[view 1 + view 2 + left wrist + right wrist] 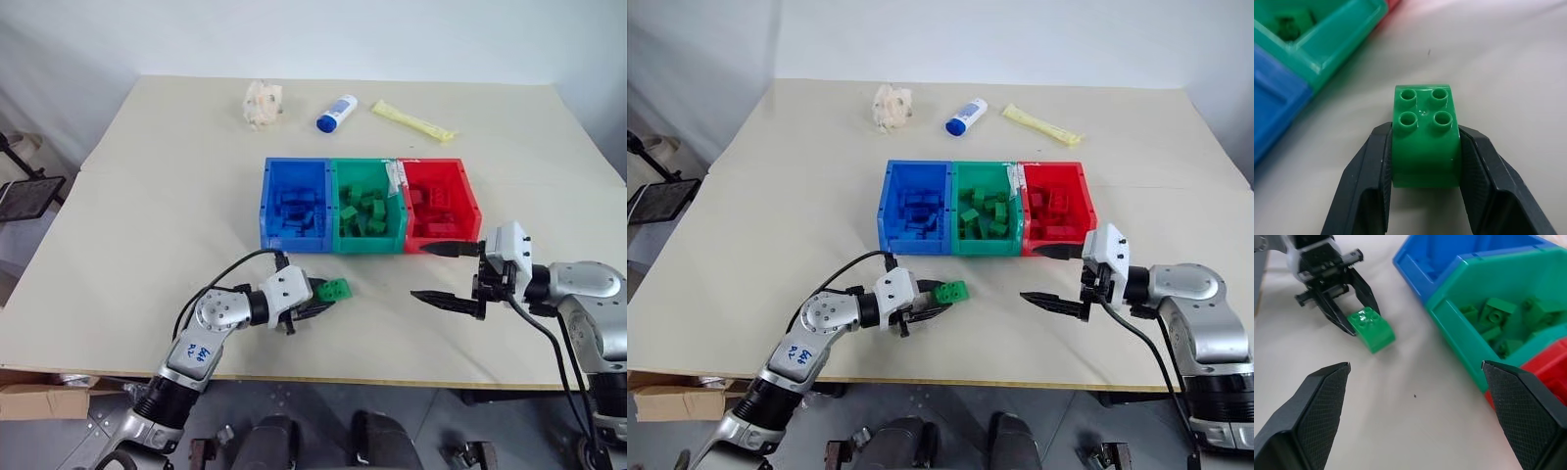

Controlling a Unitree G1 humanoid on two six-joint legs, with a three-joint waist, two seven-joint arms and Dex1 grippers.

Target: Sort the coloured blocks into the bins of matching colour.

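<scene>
A green studded block point(1425, 142) is held just above the table a little in front of the bins, and my left gripper point(318, 299) is shut on its sides. The three joined bins stand mid-table: blue point(265, 201), green point(367, 245) and red point(471, 201). Each holds several blocks of its own colour, such as the green ones point(1498, 313). My right gripper point(419, 272) is open and empty, hovering just in front of the red bin and pointing towards the left gripper.
At the back of the table lie a white-and-blue bottle point(336, 113), a yellow packet point(411, 120) and a crumpled beige lump point(263, 103). The table's front edge point(392, 382) runs beneath both arms. A cardboard box point(39, 399) sits below at the left.
</scene>
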